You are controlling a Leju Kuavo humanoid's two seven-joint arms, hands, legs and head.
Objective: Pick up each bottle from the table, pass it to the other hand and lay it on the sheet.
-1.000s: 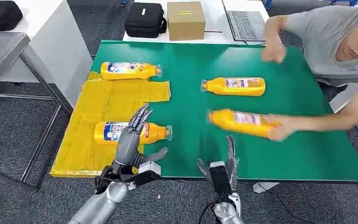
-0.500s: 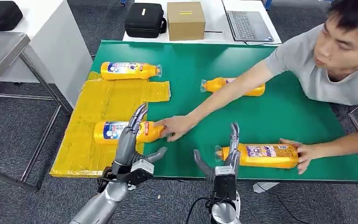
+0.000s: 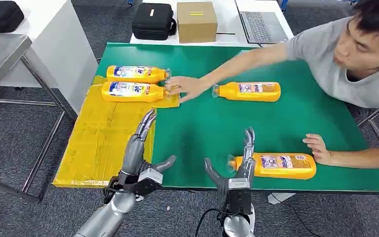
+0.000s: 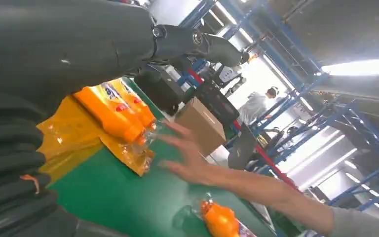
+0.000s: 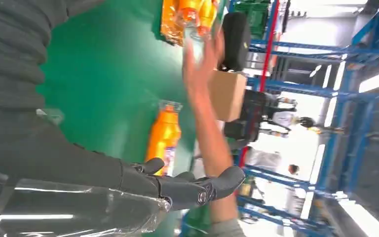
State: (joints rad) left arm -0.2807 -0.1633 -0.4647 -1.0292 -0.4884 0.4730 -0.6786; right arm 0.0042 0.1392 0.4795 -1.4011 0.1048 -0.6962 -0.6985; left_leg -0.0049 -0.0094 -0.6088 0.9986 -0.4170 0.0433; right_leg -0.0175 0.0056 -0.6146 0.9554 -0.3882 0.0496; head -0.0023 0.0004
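Note:
Two orange bottles lie side by side at the far end of the yellow sheet: one at the back, one in front with a person's hand at its cap. A third bottle lies mid-table. A fourth bottle lies near the front edge, its cap seen between the thumb and fingers of my right hand, which is open and upright. My left hand is open over the sheet's right edge, holding nothing. The left wrist view shows the two sheet bottles.
A person leans over the green table from the right, one arm stretched across it, the other hand resting by the front bottle. Behind the table stand a black case, a cardboard box and a laptop.
The person slid the bottle from the sheet's near part up beside the far bottle. The person's other hand let go of the front bottle. My left hand has hardly moved; my right hand has risen.

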